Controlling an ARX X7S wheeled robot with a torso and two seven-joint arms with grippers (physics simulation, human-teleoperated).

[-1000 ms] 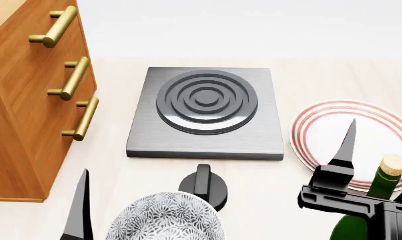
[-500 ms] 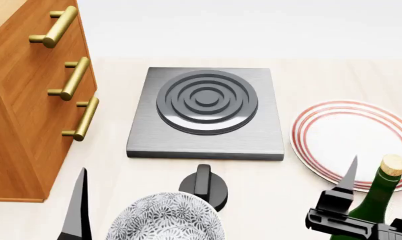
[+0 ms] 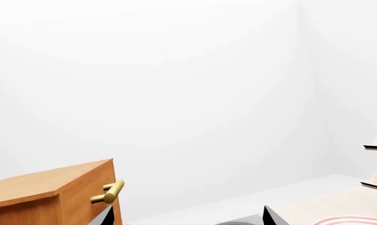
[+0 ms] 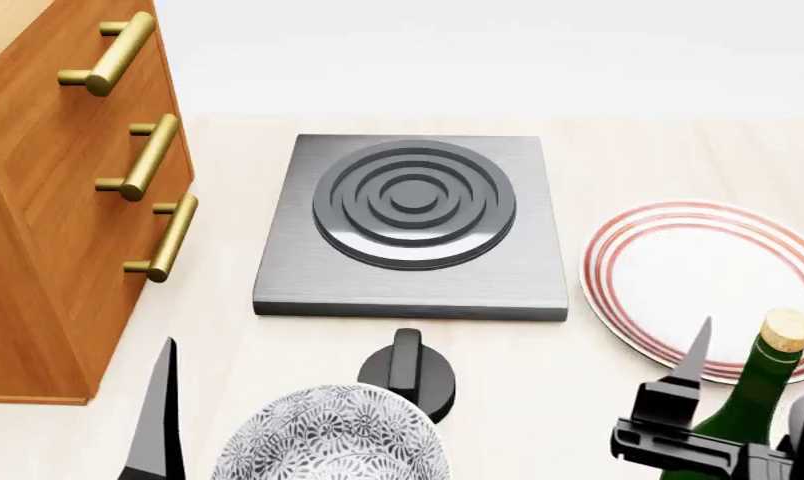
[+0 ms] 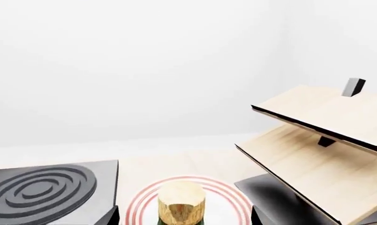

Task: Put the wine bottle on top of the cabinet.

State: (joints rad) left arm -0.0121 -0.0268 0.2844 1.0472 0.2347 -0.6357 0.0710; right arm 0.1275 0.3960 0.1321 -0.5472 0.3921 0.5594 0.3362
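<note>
Wine bottle upright betw. my right end effector fingers, spread, grip unclear, near striped plate, left end effector state can't tell, cabinet far left

No legible text, label, brand, number or sign anywhere.

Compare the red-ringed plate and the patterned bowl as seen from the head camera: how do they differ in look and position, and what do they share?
The plate is flat and white with red rings; the bowl is hollow, with a grey leafy pattern all over. The plate lies at the view's right beside the stove; the bowl sits at the bottom edge, nearer the robot, just below the black knob. The bowl is partly cut off by the frame. Both are round tableware on the pale counter.
</note>
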